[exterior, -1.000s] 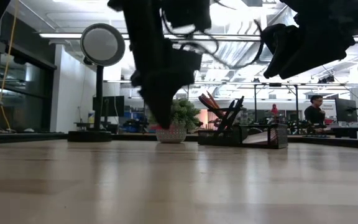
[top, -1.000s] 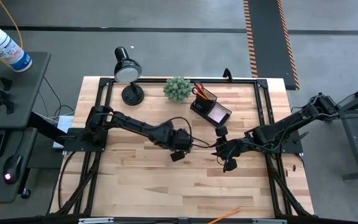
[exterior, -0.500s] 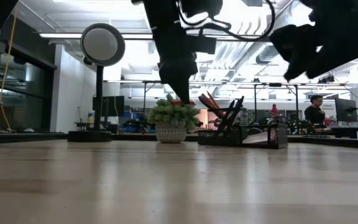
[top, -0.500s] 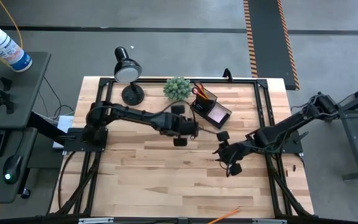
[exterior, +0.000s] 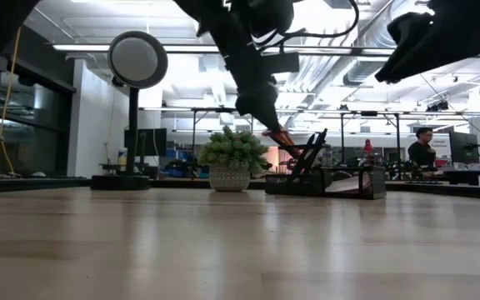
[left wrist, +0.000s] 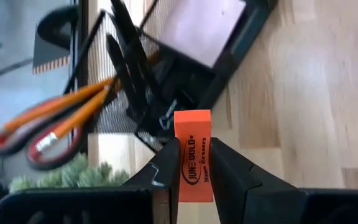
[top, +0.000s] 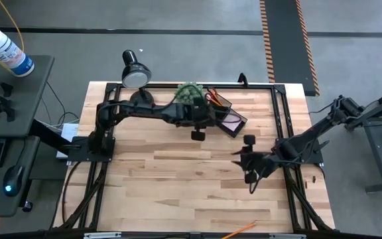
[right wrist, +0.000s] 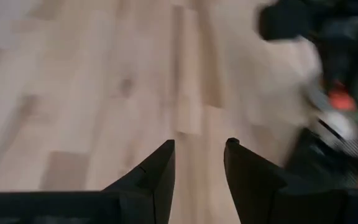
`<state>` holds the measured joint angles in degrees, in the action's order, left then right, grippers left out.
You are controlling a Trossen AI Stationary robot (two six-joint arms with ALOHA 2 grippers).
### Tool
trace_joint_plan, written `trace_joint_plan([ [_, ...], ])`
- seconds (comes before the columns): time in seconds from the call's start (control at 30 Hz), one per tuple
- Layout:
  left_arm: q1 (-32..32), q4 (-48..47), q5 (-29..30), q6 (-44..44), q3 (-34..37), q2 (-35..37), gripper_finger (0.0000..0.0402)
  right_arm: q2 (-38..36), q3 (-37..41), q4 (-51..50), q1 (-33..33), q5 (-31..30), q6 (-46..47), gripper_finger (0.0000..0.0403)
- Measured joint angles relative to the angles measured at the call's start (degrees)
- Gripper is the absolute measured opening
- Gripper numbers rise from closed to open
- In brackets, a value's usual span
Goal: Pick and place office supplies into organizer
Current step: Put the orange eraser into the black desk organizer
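Left gripper (left wrist: 191,171): you had it clamped on an orange eraser (left wrist: 193,152), which stood up between the two fingers with its printed face toward the wrist camera. In the high view this gripper (top: 198,126) sat in the upper middle of the frame, beside the organizer.

Eraser's long axis: it ran along the fingers, pointing out of the grip toward the organizer (left wrist: 185,93), so by my reading you could feed it in end first.

Which way the organizer lay: in the left wrist view it was straight ahead of the eraser's free end, filling the upper centre of the frame. The cup's lower edge was just beyond the eraser; whether they touched I could not tell. In the high view the organizer (top: 236,123) lay just right of your gripper.

What the organizer held: the pink pad (left wrist: 197,28) lay in the low tray at the top of the wrist frame; the scissors (left wrist: 48,127) stuck out of the cup toward the left edge, with dark pens (left wrist: 124,53) leaning above them.

Nearer arm: the left one by far. Your right gripper (top: 247,174) hung over bare table at lower right of centre in the high view, well apart from the organizer, its fingers (right wrist: 157,171) parted and holding nothing.

Low view: the left gripper (exterior: 261,104) hung above the plant (exterior: 232,154) and the organizer (exterior: 323,179), upper centre of the frame.
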<state>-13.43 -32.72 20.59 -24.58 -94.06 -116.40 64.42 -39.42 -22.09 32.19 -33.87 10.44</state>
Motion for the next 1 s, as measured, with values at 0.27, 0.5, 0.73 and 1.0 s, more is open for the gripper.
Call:
trace_joint_plan([
  [0.27,-2.7,5.7,-7.8,-7.6,0.0,0.0,0.0055,-0.5,0.0,-8.1,-0.1,-8.8,13.5,0.0129],
  [0.5,-3.5,11.2,-12.6,-19.8,-0.1,-2.1,0.0055,-0.5,0.0,-7.4,-0.1,-8.0,14.1,0.0129],
  [0.73,-3.6,13.5,-8.9,-25.5,0.0,-7.1,0.0055,-0.5,0.0,-6.5,0.0,-7.6,13.7,0.0129],
  [1.0,-3.9,14.4,-3.8,-27.9,0.0,-9.4,0.0055,-0.5,0.0,-6.4,0.0,-7.6,13.4,0.0129],
])
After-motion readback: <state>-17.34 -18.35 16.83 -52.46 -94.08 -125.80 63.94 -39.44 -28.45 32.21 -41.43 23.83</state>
